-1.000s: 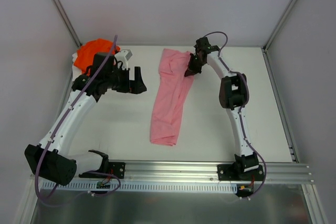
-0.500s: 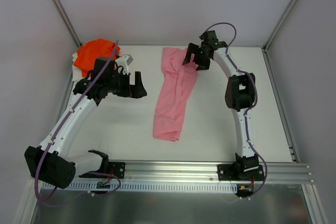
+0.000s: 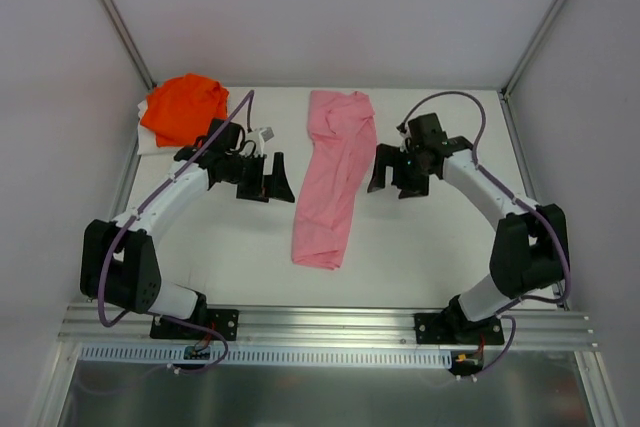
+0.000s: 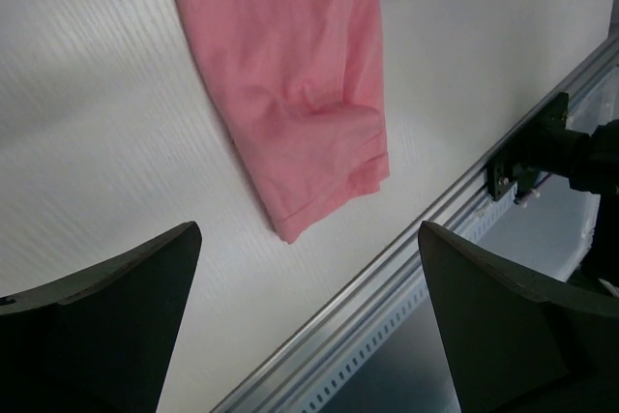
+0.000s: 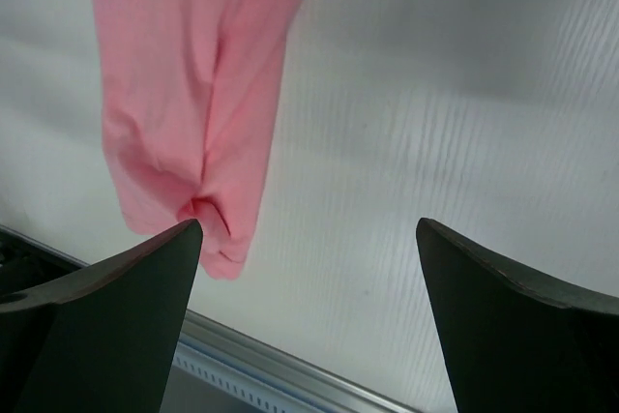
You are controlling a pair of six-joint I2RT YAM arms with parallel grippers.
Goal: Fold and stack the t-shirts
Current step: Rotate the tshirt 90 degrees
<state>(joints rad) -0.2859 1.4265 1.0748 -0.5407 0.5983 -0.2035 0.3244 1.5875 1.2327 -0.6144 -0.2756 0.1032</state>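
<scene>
Top external: pink t-shirt [image 3: 335,177] separates left gripper [image 3: 274,185] from right gripper [image 3: 392,179].

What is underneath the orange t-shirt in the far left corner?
A strip of something white shows from under the orange t-shirt at its near left edge. The rest is covered, so I cannot tell what it is.

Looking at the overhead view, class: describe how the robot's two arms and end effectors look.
The left arm and right arm have white links with bulky black joints. A thin purple cable loops along each. The left end effector and right end effector are black, each with two broad wedge-shaped fingers.
</scene>
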